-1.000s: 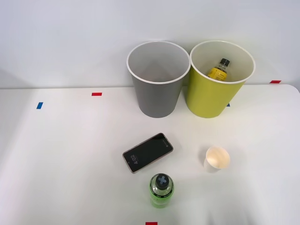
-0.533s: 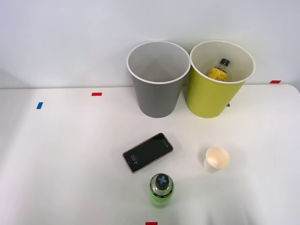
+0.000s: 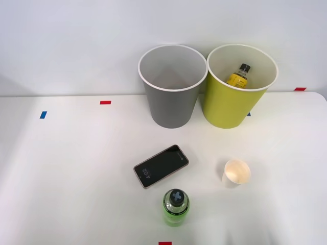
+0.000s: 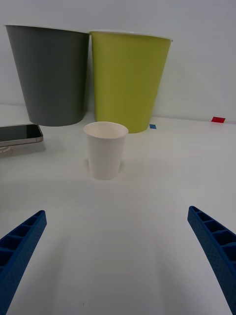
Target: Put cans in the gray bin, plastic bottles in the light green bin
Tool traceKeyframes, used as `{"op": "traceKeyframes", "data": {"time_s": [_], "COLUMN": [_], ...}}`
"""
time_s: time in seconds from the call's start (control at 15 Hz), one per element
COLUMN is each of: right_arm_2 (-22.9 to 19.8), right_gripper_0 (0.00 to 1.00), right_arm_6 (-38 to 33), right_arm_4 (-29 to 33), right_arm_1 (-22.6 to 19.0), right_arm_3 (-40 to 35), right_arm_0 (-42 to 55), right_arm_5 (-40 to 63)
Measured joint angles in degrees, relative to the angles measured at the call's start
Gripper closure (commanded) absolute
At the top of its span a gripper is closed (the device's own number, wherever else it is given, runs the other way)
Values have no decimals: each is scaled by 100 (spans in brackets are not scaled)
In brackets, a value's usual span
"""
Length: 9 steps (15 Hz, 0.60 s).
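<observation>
Blue ribbed fingers (image 4: 19, 246) of the right gripper (image 4: 118, 261) are spread wide, nothing held; white paper cup (image 4: 105, 149) is faced, 2 bins behind it.

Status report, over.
Right gripper open, empty, facing paper cup. Green bottle on table; yellow-labelled bottle inside light green bin. Phone beside green bottle.

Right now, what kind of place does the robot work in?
Probably a lab test bench: a plain white table against a bare wall, with small red and blue tape marks, and a tall gray plastic bin beside a yellow-green plastic bin set for sorting.
</observation>
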Motion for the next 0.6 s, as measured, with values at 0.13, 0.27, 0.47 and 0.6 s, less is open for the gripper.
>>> {"op": "traceKeyframes", "data": {"time_s": [0.13,0.27,0.47,0.6], "right_arm_2": [0,0,0,0], "right_gripper_0": [0,0,0,0], "right_arm_6": [0,0,0,0], "right_arm_4": [0,0,0,0], "right_arm_1": [0,0,0,0], "right_arm_3": [0,0,0,0], "right_arm_0": [0,0,0,0], "right_arm_5": [0,0,0,0]}}
